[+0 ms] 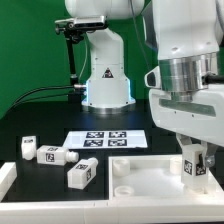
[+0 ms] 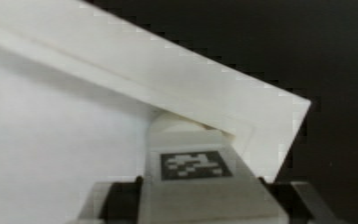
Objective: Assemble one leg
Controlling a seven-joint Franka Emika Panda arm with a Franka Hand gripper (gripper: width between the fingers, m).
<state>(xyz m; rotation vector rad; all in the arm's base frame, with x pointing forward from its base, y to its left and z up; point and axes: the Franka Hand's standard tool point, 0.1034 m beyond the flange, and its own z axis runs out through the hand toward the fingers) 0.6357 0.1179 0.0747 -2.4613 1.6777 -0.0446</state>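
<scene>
My gripper [image 1: 192, 170] is shut on a leg [image 1: 189, 164], a small white block with a black-and-white tag. It holds the leg upright over the near right corner of the big flat white panel [image 1: 140, 178] in the exterior view. In the wrist view the leg [image 2: 197, 160] sits between the two dark fingers [image 2: 119, 202], and its far end meets the panel [image 2: 87, 110] close to a corner. I cannot tell whether it is seated in a hole. Three more legs [image 1: 55, 155] lie on the black table at the exterior view's left.
The marker board [image 1: 107, 139] lies flat behind the panel. The arm's white base [image 1: 107, 85] stands at the back, with a stand and cables to its left. A white rim piece [image 1: 5, 178] sits at the exterior view's lower left edge.
</scene>
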